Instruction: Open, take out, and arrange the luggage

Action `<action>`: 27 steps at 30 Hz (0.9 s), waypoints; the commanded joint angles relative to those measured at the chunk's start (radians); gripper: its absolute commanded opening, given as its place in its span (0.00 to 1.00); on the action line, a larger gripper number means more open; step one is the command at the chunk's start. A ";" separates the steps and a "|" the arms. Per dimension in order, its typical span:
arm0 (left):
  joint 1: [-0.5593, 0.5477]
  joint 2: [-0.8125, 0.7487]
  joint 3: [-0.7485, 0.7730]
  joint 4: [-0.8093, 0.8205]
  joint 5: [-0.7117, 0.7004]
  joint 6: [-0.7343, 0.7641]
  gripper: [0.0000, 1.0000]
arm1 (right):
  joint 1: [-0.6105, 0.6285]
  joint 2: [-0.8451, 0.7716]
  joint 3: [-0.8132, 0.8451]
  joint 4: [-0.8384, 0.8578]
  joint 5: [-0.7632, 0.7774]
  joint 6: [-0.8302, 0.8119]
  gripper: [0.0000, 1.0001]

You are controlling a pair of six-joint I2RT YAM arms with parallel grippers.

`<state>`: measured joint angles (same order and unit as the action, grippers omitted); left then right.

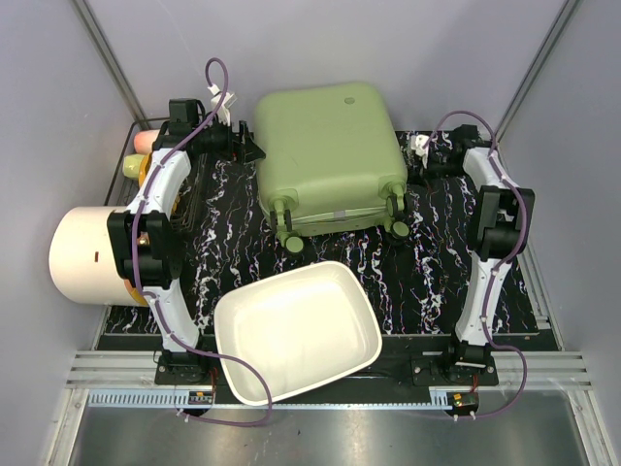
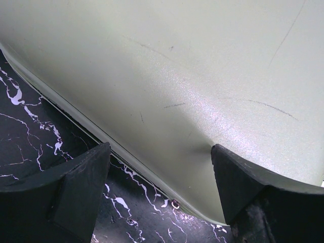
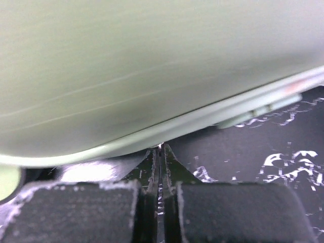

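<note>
Two fingers of the right gripper are pressing flat together with no gap between them. Their tips are sitting right under the pale seam that runs along the edge of the luggage. The wrist view is blurred, so it cannot be told whether a zipper pull is pinched between them or nothing at all. The left gripper is standing wide apart and holding nothing. It is hovering at the shell's opposite side, where the green curve is meeting the black marbled table.

The step in hand is judged to be the opening of the zipper. To do it well, the right arm should be confirming a real hold on the pull before dragging. It should then be tracking the seam around each rounded corner rather than pulling straight. The left arm should be bracing the shell so the case is not sliding.

The luggage is lying flat and closed at the far middle of the table, between the two arms. Its wheels are pointing toward the arm bases and the white bin just beyond them. Its long axis is running near to far, skewed slightly from square.
</note>
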<state>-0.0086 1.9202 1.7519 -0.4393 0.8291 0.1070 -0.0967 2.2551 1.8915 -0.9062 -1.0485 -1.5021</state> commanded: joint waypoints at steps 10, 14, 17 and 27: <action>-0.001 0.059 0.038 0.103 -0.028 -0.157 0.87 | 0.060 0.118 0.012 1.174 0.065 1.056 0.00; 0.007 0.103 0.092 0.137 -0.015 -0.289 0.99 | 0.068 0.153 0.086 1.173 0.125 1.155 0.23; 0.007 0.109 0.098 0.163 0.007 -0.334 0.99 | 0.057 0.066 0.006 1.109 0.107 1.096 0.70; -0.051 0.201 0.098 0.214 0.132 -0.501 0.99 | 0.049 -0.192 -0.310 0.796 -0.097 0.709 0.83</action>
<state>0.0025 2.0697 1.8347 -0.2607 0.8555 -0.3187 -0.0814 2.1994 1.6501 0.0223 -0.9752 -0.6418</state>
